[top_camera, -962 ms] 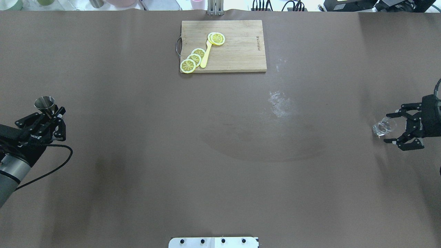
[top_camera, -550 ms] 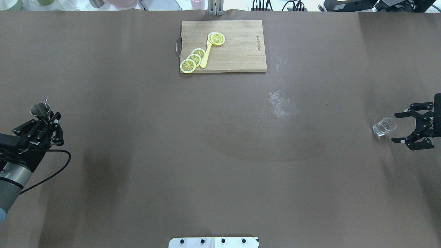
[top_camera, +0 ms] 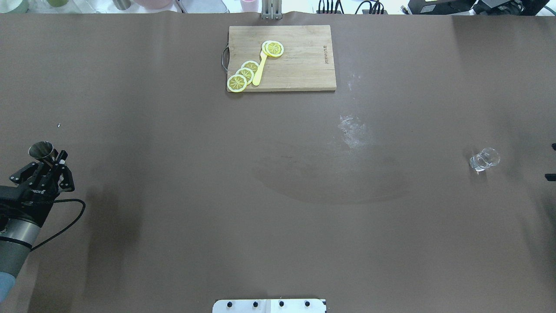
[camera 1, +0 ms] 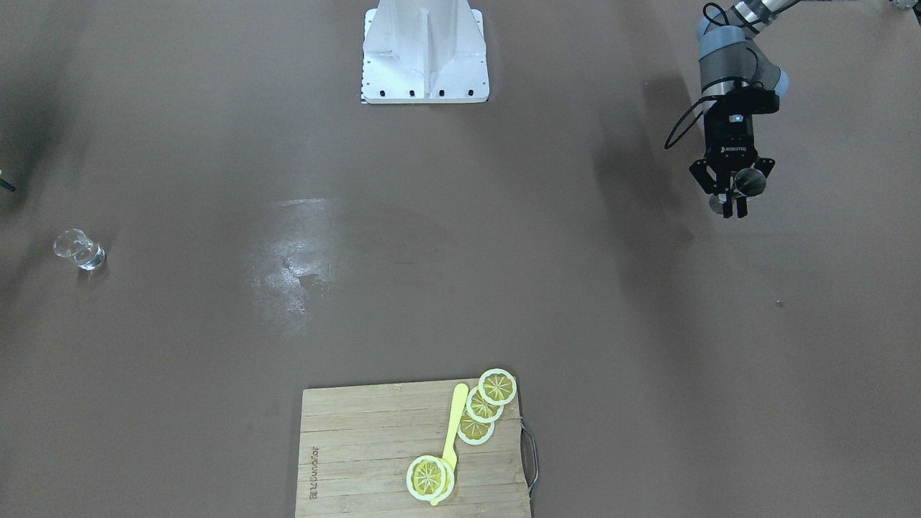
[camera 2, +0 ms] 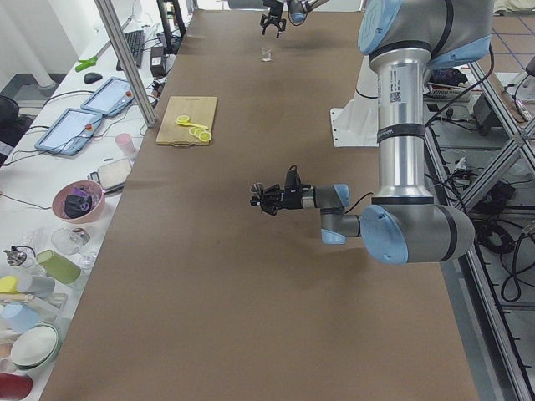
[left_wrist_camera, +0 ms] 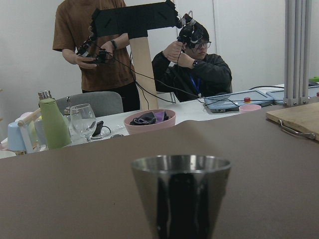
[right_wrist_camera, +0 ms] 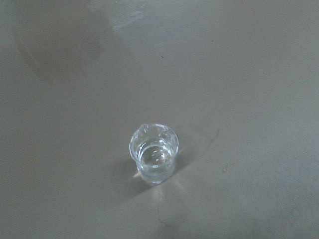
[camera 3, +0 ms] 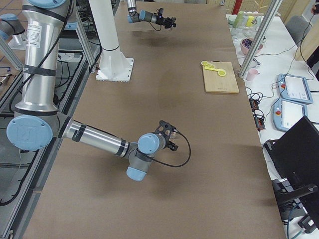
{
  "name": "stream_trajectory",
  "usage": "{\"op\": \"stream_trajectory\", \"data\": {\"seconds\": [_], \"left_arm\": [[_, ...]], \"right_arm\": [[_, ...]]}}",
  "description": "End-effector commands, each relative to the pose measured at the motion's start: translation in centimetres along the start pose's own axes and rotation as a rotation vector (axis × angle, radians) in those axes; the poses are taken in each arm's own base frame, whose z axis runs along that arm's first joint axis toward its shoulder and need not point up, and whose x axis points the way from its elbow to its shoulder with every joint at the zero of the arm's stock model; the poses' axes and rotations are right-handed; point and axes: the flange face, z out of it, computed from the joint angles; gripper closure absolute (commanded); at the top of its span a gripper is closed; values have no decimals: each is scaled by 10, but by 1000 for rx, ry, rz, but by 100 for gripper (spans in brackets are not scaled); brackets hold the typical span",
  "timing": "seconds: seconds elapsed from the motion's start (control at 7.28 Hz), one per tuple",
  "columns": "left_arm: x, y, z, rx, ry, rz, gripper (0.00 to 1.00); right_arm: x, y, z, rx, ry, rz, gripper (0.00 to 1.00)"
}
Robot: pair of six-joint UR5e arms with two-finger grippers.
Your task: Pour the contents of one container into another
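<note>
On my left, near the table's left edge, the left gripper has its fingers clamped on the jigger, gripping it low down so the upper cone stands above the fingertips. The jigger is upright: in the left wrist view its round mouth points up and sits level. I cannot see inside it, and its foot is off the table. Far off on my right the cup stands upright on the table by itself, with nothing touching it. From the right wrist camera it looks to have clear liquid in the bottom. The right gripper barely shows at the right edge of the overhead view. Only its two fingertips are visible, spread wide apart, so it is open and holds nothing, with the cup just left of it. At the far middle of the table lies a wooden board with lemon slices and a yellow utensil on it. A pale smear marks the table between the board and the cup. Beyond the far edge, the left wrist view shows two people behind a pink bowl.
</note>
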Motion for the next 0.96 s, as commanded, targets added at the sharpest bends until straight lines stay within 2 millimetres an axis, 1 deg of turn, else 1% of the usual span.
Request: {"op": "stream_trajectory", "data": {"seconds": [0.0,0.14,0.27,0.41,0.55,0.69,0.82], "left_arm": [[1,4,0,22,-16,-49,100],[2,4,0,24,-17,-54,100],[4,4,0,24,-16,-57,100],[3,4,0,23,-15,-65,100],[3,7,0,19,-13,-91,100],[3,12,0,17,-14,-87,100],[6,18,2,21,-19,-96,100]], "right_arm": [[10,59,-55,-53,124,228,0],[17,71,-73,-69,186,355,0],[26,62,-78,-83,214,534,0],[35,53,-80,-120,254,645,0],[43,54,-80,-151,327,673,0],[53,51,-80,-187,349,729,0],[63,33,-80,-234,377,784,0]]}}
